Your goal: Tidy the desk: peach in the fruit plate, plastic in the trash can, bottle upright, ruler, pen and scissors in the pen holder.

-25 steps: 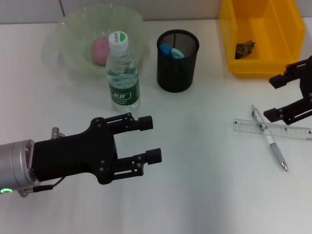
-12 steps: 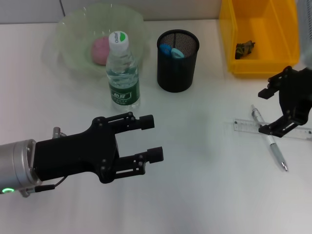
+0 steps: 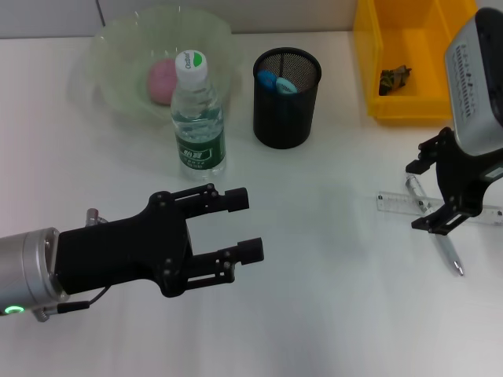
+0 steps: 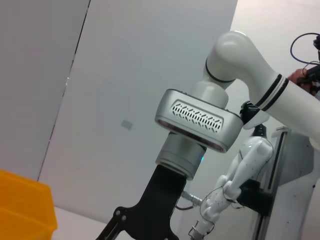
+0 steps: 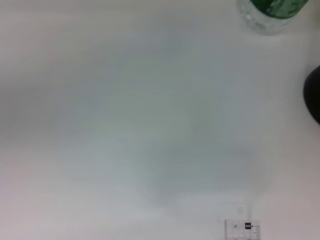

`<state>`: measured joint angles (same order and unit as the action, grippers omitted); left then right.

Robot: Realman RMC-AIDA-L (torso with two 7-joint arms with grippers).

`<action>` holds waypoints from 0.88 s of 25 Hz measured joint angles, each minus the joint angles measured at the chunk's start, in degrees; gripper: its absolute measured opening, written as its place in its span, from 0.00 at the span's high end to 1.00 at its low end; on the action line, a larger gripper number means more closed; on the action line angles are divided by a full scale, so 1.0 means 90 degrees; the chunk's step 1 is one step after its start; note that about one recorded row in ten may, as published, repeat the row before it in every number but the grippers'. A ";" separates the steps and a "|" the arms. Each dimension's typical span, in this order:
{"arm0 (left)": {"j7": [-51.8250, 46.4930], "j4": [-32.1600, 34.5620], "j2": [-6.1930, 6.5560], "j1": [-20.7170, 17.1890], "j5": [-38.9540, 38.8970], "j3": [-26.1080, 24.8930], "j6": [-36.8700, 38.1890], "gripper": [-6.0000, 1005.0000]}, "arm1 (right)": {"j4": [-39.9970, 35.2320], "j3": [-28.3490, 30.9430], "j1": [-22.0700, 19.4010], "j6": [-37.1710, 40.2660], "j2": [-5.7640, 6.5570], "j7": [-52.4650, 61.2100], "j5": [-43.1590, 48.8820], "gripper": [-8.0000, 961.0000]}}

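Observation:
In the head view the pink peach (image 3: 163,80) lies in the pale green fruit plate (image 3: 118,47). The water bottle (image 3: 198,118) stands upright in front of the plate. Blue scissors handles (image 3: 277,82) stick out of the black mesh pen holder (image 3: 286,98). Crumpled plastic (image 3: 394,77) lies in the yellow trash can (image 3: 420,102). A clear ruler (image 3: 393,203) and a silver pen (image 3: 449,255) lie crossed at the right. My right gripper (image 3: 418,195) hangs open over their crossing, one finger on each side. My left gripper (image 3: 244,225) hovers open over the table's middle, holding nothing.
The right wrist view shows bare white table, the bottle's base (image 5: 272,10), the ruler's end (image 5: 242,229) and a dark edge of the pen holder (image 5: 315,97). The left wrist view shows my right arm (image 4: 200,120) and a corner of the yellow trash can (image 4: 25,210).
My right gripper has moved left and down from beside the ruler to over the pen and ruler crossing, its wrist turning upright. The left arm has barely moved.

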<state>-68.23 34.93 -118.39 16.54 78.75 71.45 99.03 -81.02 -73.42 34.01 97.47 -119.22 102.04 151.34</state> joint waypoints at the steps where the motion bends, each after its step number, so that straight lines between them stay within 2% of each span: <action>1: -0.0001 -0.0006 0.0000 0.0002 0.0000 0.0000 -0.0016 0.30 | 0.0000 0.0000 0.0000 0.0000 0.0000 0.0000 0.0000 0.14; 10: -0.0004 -0.0173 -0.0012 0.0121 0.0000 0.0032 -0.0151 0.30 | 0.0742 -0.0208 -0.0064 -0.0869 -0.0023 -0.0153 -0.0142 0.14; 22: -0.0003 -0.0246 -0.0009 0.0263 0.0000 0.0153 -0.0260 0.30 | 0.1052 -0.0280 -0.0001 -0.1230 -0.0007 -0.0183 -0.0126 0.14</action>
<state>-68.25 32.72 -118.47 18.91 78.75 72.83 96.68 -71.55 -75.94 33.99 86.40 -119.28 100.39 150.20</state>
